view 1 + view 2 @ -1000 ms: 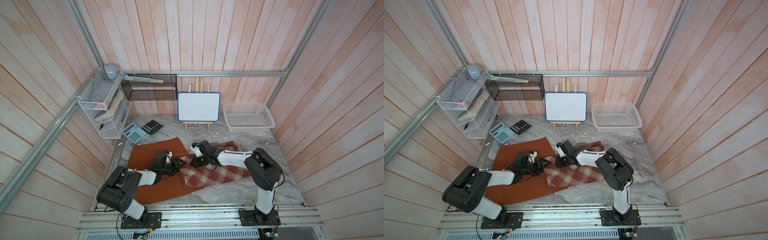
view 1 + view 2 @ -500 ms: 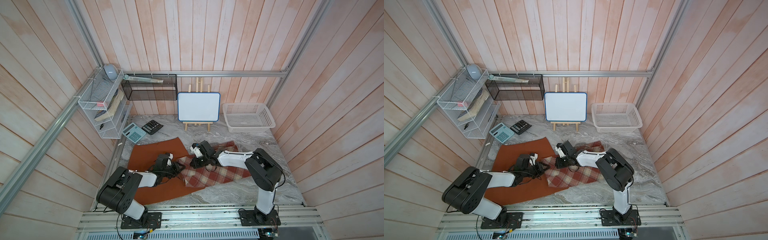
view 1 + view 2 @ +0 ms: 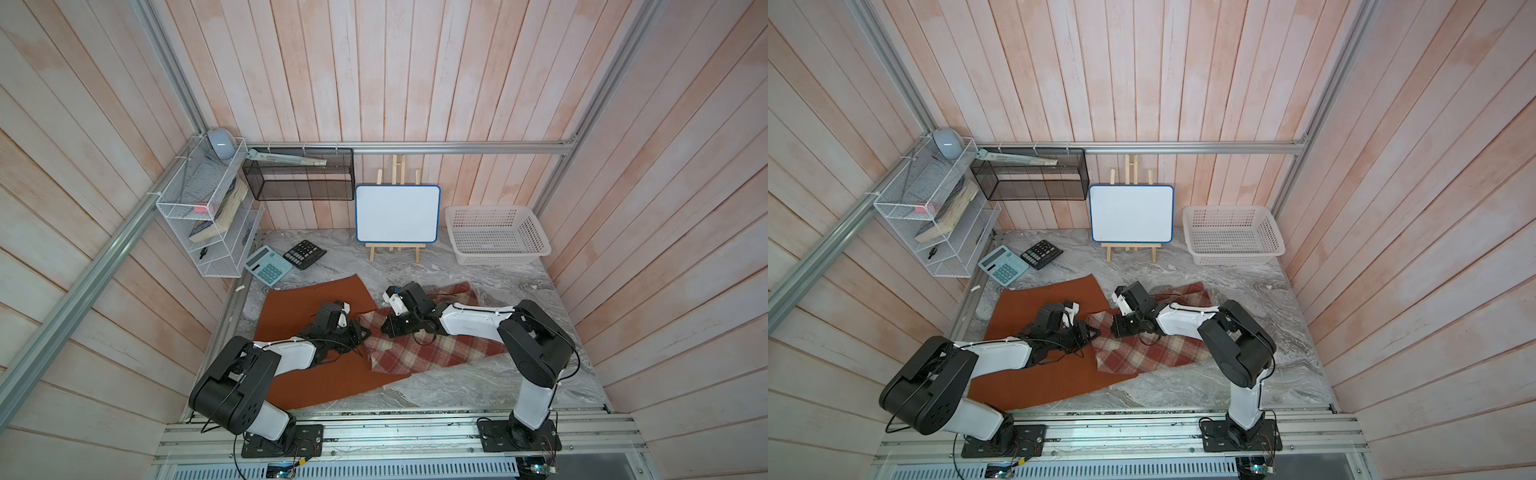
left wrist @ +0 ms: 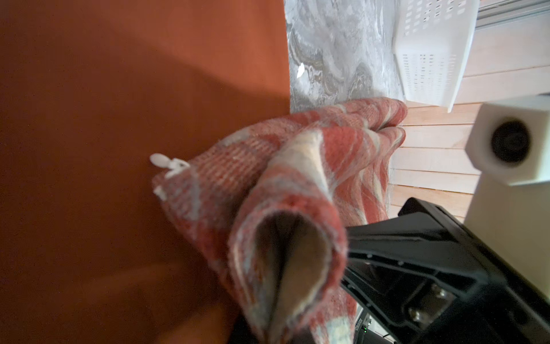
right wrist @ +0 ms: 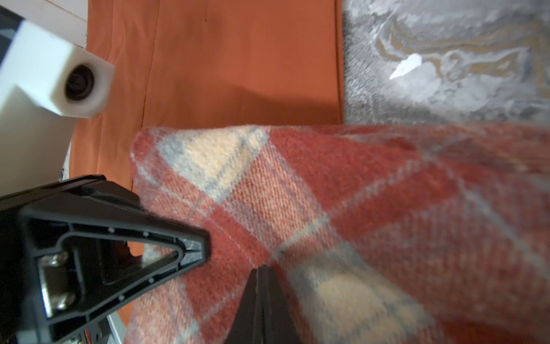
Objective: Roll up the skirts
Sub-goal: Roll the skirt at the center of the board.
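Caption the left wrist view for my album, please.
A plaid skirt bunched into a fold over the orange skirt, basket beyond.

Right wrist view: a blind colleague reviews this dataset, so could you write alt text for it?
A woolly red, cream and tan plaid skirt fills much of the frame, pinched by the shut right end effector. The left end effector meets its edge, over a rust-orange skirt on a marble table.
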Motion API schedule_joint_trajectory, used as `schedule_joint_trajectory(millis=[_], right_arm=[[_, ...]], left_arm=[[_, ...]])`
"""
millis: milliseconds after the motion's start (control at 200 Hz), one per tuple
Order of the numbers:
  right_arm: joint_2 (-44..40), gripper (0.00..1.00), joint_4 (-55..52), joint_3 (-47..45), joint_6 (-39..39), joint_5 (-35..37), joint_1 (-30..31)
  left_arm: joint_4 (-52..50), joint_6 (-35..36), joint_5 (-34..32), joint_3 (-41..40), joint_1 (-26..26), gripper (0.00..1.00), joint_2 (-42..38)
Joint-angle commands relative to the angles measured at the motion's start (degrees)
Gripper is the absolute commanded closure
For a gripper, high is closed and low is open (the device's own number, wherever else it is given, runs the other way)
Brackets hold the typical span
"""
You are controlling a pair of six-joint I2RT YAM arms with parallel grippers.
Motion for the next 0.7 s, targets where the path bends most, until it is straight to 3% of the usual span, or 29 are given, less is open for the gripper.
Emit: schedule_joint_trajectory(millis=[0,210,325,460,695], right_arm=[[-4.83,0.88,-1.57,-1.50,-0.01,1.44,0.36],[-12.27,0.85,-5.04,-4.51,-0.97,5.79,0.75],[-13.95,1.00,-5.71,-5.86,-1.09,7.55,1.06],[-12.29,1.00,-5.28,-7.81,-0.80,11.64,0.97],[-5.68,1.00,-0.94,-6.97,-1.50,9.77,0.98]], left_arm=[[-5.27,2.27,-1.92,3.99,-0.71,1.00,-2.99],[-9.76,3.62,-1.34,6.75,-0.93,1.00,-4.48],[-11.05,4.07,-1.70,7.57,-1.19,1.00,-4.35],[-13.87,4.87,-2.11,9.24,-1.38,1.00,-4.62],[-18.62,5.25,-1.92,13.94,-3.34,1.00,-3.87]])
